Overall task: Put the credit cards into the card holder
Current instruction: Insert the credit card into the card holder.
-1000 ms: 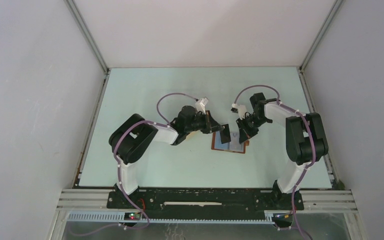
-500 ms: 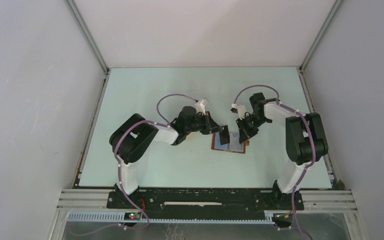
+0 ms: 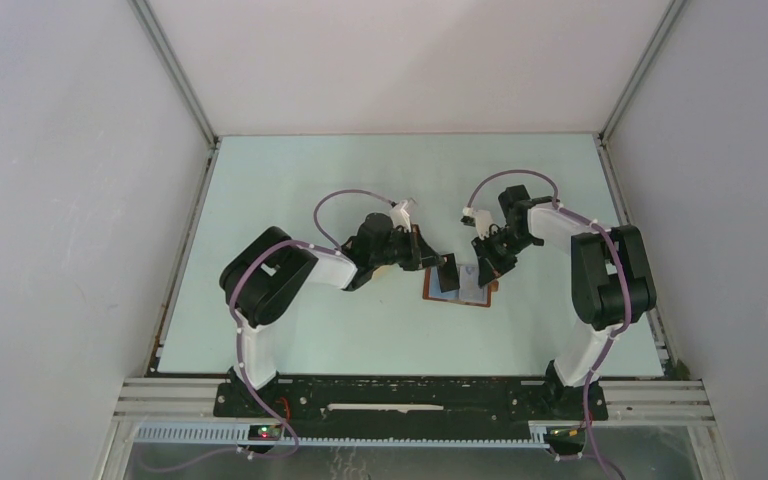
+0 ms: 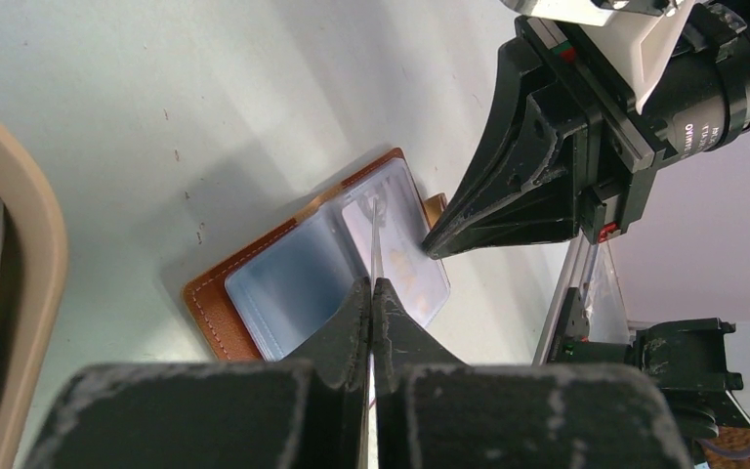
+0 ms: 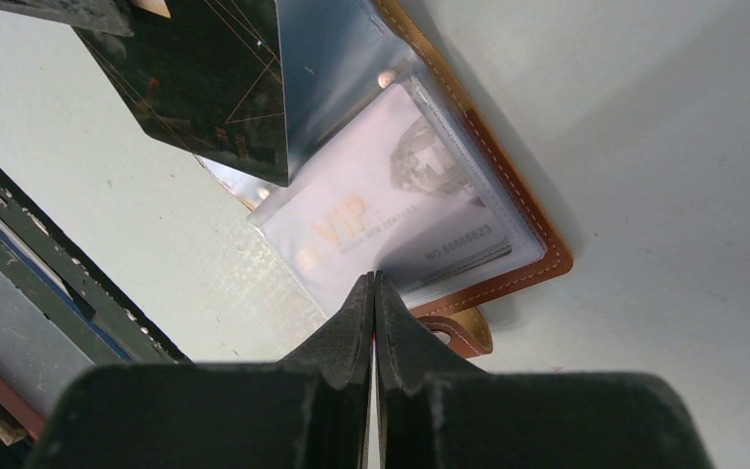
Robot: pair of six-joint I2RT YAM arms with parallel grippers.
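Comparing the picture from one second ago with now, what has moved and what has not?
The left gripper, shut on a black card, drew very slightly back toward the near edge, and its wrist turned a little. The card remains above the open card holder. The right gripper stayed shut at the holder's edge, and the holder did not move.

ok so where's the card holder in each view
top external: card holder at table centre, between the arms
left wrist: card holder centre frame, lying open
right wrist: card holder upper centre, reaching right
shared landmark: black card held over its open pages
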